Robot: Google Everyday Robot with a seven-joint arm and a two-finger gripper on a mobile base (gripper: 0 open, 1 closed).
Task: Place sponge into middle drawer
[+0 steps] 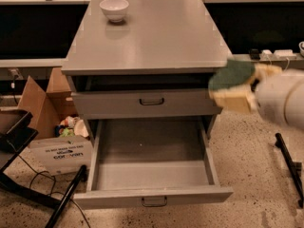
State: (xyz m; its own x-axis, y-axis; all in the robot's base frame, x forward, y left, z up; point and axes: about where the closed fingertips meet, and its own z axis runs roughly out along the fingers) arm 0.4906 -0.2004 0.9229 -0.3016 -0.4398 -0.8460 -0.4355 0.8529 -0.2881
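Note:
The sponge (231, 76), dark green on top, is held in my gripper (236, 90) at the right of the cabinet, higher than the cabinet top. White fingers (235, 101) clasp it from below and behind. The white arm (282, 101) reaches in from the right edge. The middle drawer (151, 175) is pulled wide open below, its flat grey floor bare, with a dark loop handle (154, 202) on its front. The sponge hangs to the right of and above the drawer's right wall.
The upper drawer (147, 102) is shut, with an open gap above it. A white bowl (114, 9) stands at the back left of the cabinet top (152, 37). A cardboard box (52, 122) and black stand legs (42, 194) are at the left; a black bar (289, 167) lies at the right.

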